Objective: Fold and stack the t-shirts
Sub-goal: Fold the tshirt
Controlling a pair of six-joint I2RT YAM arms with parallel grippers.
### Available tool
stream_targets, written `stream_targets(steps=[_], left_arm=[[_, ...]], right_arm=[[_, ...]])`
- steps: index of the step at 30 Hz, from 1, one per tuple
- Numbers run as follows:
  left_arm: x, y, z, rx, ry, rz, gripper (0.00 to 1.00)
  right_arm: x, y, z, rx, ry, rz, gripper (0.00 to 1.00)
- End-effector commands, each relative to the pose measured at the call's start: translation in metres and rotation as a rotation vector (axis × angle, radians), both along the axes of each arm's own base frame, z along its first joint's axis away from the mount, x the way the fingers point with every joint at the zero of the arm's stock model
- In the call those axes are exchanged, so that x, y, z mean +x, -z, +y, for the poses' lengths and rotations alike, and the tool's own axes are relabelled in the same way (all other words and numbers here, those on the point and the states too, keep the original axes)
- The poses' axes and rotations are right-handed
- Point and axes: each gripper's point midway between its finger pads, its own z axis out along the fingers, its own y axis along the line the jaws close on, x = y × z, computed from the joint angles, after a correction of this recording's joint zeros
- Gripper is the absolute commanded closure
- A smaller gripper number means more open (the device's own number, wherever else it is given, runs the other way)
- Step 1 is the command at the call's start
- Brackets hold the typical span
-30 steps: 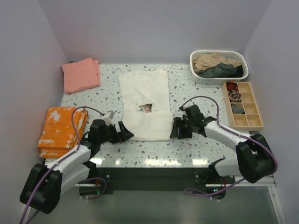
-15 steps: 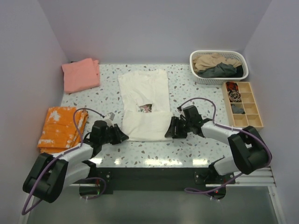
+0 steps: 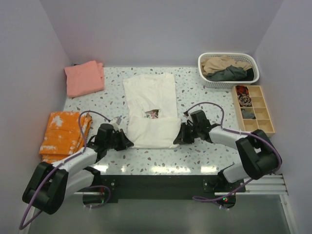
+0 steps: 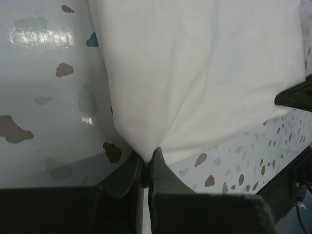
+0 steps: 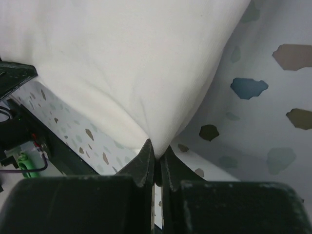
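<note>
1. The cream t-shirt lay flat in the middle of the terrazzo table, already narrowed to a long rectangle. A bit of its printed front showed at a fold line across its middle.
2. The left gripper was pinched tight on the shirt's near left corner, with cloth bunching up from between the fingertips.
3. The right gripper was clamped the same way on the near right corner, so both arms held the near edge.
4. This shirt looked partly folded. Its near edge probably had yet to be carried towards the collar, and the shirt then had to go on a pile.
5. Far left of the cream shirt, a salmon-pink t-shirt lay folded, apparently finished.
6. Near left of the cream shirt sat an orange-and-white folded stack, which seemed to be finished work too.
7. Far right of the cream shirt, a white basket held a crumpled tan t-shirt and a dark grey t-shirt, both unfolded.
8. By this reckoning, at least two garments remained after the cream one, so the job was roughly at its midpoint.
</note>
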Motion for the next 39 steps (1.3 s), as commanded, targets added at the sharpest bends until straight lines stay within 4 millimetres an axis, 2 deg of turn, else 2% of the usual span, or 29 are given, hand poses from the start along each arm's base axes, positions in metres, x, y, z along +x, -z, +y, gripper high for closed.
stream_targets(steps=[1, 3, 6, 12, 14, 17, 18, 20, 21, 22, 23, 24, 25, 26, 31, 32, 33, 34, 35, 37, 39], left_arm=[[-0.007, -0.009, 0.009, 0.082, 0.005, 0.025, 1.00], [-0.011, -0.017, 0.002, 0.073, 0.013, 0.022, 1.00], [-0.021, -0.024, -0.010, 0.061, 0.024, 0.039, 1.00], [-0.037, -0.038, -0.018, 0.062, 0.033, 0.072, 1.00], [-0.040, -0.044, -0.013, 0.072, 0.018, 0.068, 1.00], [-0.030, -0.065, -0.012, 0.068, -0.012, 0.019, 1.00], [-0.023, -0.079, -0.014, 0.059, -0.021, -0.010, 1.00], [-0.012, -0.088, -0.013, 0.079, -0.042, -0.041, 1.00], [-0.005, -0.101, -0.015, 0.072, -0.048, -0.073, 1.00], [0.002, -0.103, -0.013, 0.094, -0.065, -0.084, 1.00], [0.012, -0.115, -0.016, 0.092, -0.068, -0.124, 1.00], [0.016, -0.119, -0.017, 0.094, -0.068, -0.135, 1.00], [0.023, -0.117, -0.016, 0.125, -0.080, -0.140, 1.00], [0.030, -0.127, -0.019, 0.119, -0.084, -0.165, 1.00], [0.061, -0.136, -0.026, 0.163, -0.096, -0.217, 1.00], [0.069, -0.145, -0.029, 0.162, -0.099, -0.240, 1.00], [0.075, -0.149, -0.030, 0.169, -0.105, -0.251, 1.00], [0.084, -0.146, -0.030, 0.198, -0.112, -0.260, 1.00], [0.095, -0.155, -0.031, 0.197, -0.125, -0.283, 1.00], [0.111, -0.151, -0.033, 0.210, -0.129, -0.284, 1.00], [0.131, -0.156, -0.028, 0.194, -0.153, -0.301, 1.00]], right_arm=[[-0.007, -0.022, -0.008, -0.014, -0.019, -0.062, 1.00], [-0.015, -0.030, -0.012, -0.017, -0.025, -0.063, 1.00], [-0.029, -0.031, -0.018, -0.027, -0.026, -0.037, 1.00], [-0.057, -0.044, -0.025, -0.008, -0.051, -0.029, 1.00], [-0.061, -0.054, -0.027, -0.002, -0.054, -0.051, 1.00], [-0.053, -0.070, -0.028, -0.008, -0.050, -0.103, 1.00], [-0.046, -0.078, -0.026, -0.010, -0.053, -0.135, 1.00], [-0.037, -0.083, -0.027, -0.031, -0.042, -0.152, 1.00], [-0.027, -0.091, -0.025, -0.039, -0.033, -0.185, 1.00], [-0.021, -0.094, -0.025, -0.050, -0.031, -0.204, 1.00], [-0.014, -0.098, -0.025, -0.057, -0.024, -0.226, 1.00], [-0.002, -0.102, -0.024, -0.078, -0.015, -0.252, 1.00], [0.006, -0.106, -0.024, -0.091, -0.011, -0.276, 1.00], [0.013, -0.109, -0.024, -0.108, -0.008, -0.290, 1.00], [0.061, -0.121, -0.018, -0.208, -0.020, -0.357, 1.00], [0.073, -0.130, -0.015, -0.209, -0.015, -0.386, 1.00], [0.079, -0.130, -0.013, -0.218, -0.022, -0.394, 1.00], [0.086, -0.121, -0.011, -0.242, -0.022, -0.378, 1.00], [0.097, -0.130, -0.007, -0.235, -0.017, -0.403, 1.00], [0.111, -0.121, -0.004, -0.255, -0.020, -0.387, 1.00], [0.130, -0.129, 0.001, -0.245, -0.012, -0.413, 1.00]])
